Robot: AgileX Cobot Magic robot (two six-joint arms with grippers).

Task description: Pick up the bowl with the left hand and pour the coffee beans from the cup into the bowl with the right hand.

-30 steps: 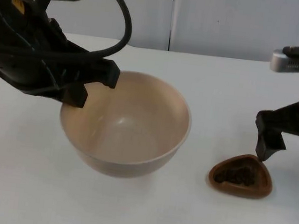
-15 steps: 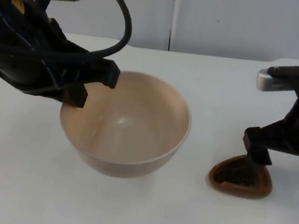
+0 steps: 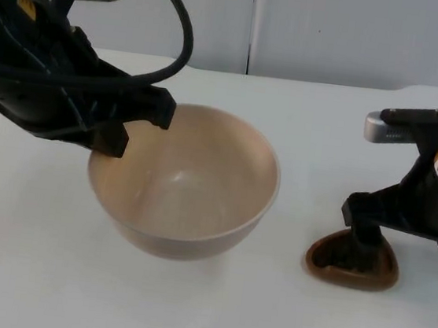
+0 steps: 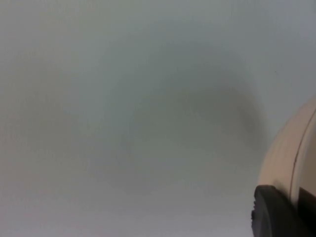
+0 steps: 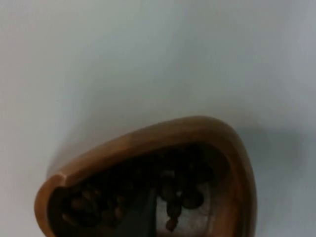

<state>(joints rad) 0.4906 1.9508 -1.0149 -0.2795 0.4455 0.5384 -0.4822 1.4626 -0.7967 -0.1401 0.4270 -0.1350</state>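
Bowl (image 3: 193, 185) looks smooth, matt beige ceramic or plastic. Cup (image 3: 354, 262) is brown, wood-like, satin. Table (image 3: 326, 129) matt white.

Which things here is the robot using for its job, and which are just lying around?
Used for the job: bowl held by the left gripper; brown cup of coffee beans, with the right gripper at it.
Just there: white table, grey wall.

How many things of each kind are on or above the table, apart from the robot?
Bowl, beige, held at its rim by the left gripper: 1
Cup, brown, holding coffee beans, with the right gripper reaching into it: 1
Total: 2
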